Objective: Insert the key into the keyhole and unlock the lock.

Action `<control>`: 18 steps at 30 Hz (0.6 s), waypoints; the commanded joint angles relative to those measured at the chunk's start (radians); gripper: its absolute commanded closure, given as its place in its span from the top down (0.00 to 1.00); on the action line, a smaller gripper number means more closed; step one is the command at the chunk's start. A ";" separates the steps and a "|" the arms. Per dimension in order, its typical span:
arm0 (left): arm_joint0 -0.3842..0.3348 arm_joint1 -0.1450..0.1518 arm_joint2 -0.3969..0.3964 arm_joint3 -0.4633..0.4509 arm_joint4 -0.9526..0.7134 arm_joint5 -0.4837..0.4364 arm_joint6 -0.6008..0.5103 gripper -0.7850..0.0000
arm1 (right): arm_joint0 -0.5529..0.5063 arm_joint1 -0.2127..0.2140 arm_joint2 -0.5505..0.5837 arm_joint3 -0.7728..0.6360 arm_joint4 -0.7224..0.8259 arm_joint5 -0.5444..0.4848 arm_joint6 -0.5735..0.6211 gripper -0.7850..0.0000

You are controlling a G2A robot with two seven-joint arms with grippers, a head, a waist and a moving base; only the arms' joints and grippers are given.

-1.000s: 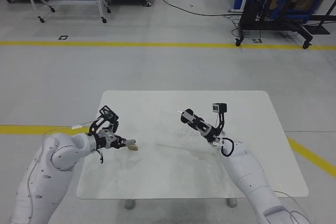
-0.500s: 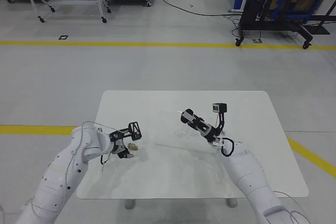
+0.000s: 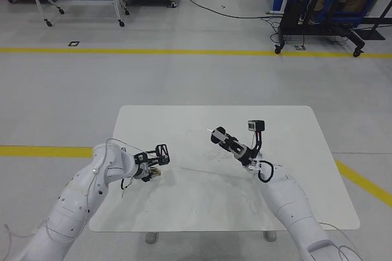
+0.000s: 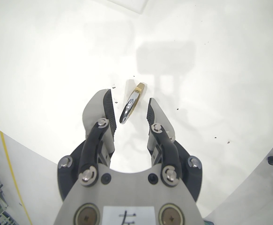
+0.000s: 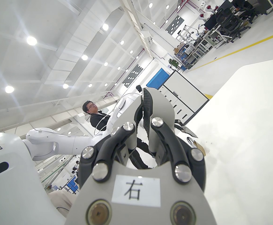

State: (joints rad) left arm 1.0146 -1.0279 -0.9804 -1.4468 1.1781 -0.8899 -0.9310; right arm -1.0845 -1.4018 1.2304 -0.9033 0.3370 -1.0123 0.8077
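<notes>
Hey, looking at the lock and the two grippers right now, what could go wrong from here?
1. The lock sits askew between the left gripper's open fingers and is nearer one pad, so closing may nudge or flip it rather than clamp it.
2. The right gripper pinches what looks like the key, with just a thin tip showing. It might twist in the grip when pushed into the keyhole.

A white table [image 3: 202,202] stands between yellow lines [image 3: 183,51].

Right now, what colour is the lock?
Lock: brass body, silver shackle; best in left wrist view.
</notes>
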 commanded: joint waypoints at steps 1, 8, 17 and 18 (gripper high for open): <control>-0.004 0.000 0.005 0.005 -0.004 0.002 -0.002 0.07 | 0.000 0.000 0.000 0.000 0.000 0.000 0.000 0.00; -0.017 0.001 0.017 0.023 -0.034 0.003 -0.003 0.00 | 0.000 0.000 0.000 0.000 0.000 0.000 0.000 0.00; -0.034 0.007 0.010 0.055 -0.132 0.011 -0.010 0.00 | 0.000 0.000 0.000 0.000 0.000 0.000 0.000 0.00; -0.036 0.008 0.009 0.060 -0.146 0.014 -0.013 0.00 | 0.000 0.000 0.000 0.000 0.000 0.000 0.000 0.00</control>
State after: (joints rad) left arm 0.9803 -1.0210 -0.9706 -1.3909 1.0437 -0.8780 -0.9421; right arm -1.0845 -1.4018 1.2304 -0.9033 0.3370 -1.0123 0.8077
